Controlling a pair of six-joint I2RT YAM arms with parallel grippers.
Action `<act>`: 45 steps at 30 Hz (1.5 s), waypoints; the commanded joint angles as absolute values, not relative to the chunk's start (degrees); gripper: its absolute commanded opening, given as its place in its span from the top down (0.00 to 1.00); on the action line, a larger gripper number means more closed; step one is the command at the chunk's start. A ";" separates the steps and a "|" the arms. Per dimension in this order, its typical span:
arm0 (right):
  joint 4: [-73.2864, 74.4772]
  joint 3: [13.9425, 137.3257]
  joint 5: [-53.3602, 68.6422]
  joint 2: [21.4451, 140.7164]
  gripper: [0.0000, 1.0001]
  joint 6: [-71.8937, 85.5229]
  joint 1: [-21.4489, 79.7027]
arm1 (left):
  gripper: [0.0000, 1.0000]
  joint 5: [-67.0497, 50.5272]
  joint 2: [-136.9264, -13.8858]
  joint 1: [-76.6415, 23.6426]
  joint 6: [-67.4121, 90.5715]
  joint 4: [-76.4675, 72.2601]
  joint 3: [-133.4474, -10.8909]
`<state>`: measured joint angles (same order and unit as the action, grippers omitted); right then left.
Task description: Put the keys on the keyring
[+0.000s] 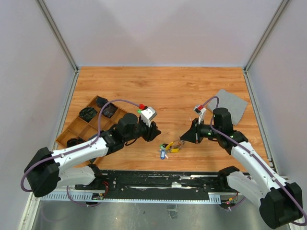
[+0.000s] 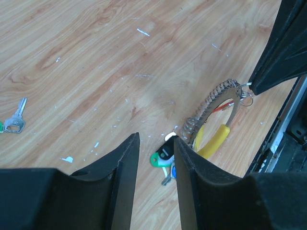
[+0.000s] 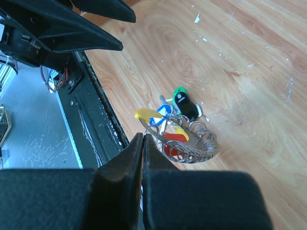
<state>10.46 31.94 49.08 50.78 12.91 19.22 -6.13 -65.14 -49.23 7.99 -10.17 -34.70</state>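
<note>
Right end effector (image 3: pixel 143 138): fingers fully closed, tips holding the keyring (image 3: pixel 194 152). Left end effector (image 2: pixel 156 140): partly open, empty, above the keys (image 2: pixel 160 159). The keyring hangs above the tabletop (image 1: pixel 163 91), 6 o'clock of centre. In the left wrist view a loose key (image 2: pixel 16 119) lies at 9 o'clock.

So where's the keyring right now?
In the top view the keyring hangs above the table near its front edge, between the left gripper and the right gripper, whose shut tips hold its ring.

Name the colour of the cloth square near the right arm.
Grey cloth square; top external view shows it best.
</note>
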 commanded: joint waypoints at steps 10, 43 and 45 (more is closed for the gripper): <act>12.02 41.27 44.38 54.81 0.99 13.55 20.16 | 0.59 -0.24 -60.08 -48.56 9.67 -9.82 -34.39; 7.59 37.87 30.52 69.66 0.99 5.89 38.64 | 0.58 23.32 -39.93 -48.06 11.45 4.21 -34.31; 10.62 36.31 26.33 66.65 0.99 6.58 38.67 | 0.58 22.82 -40.19 -48.03 11.43 3.46 -34.05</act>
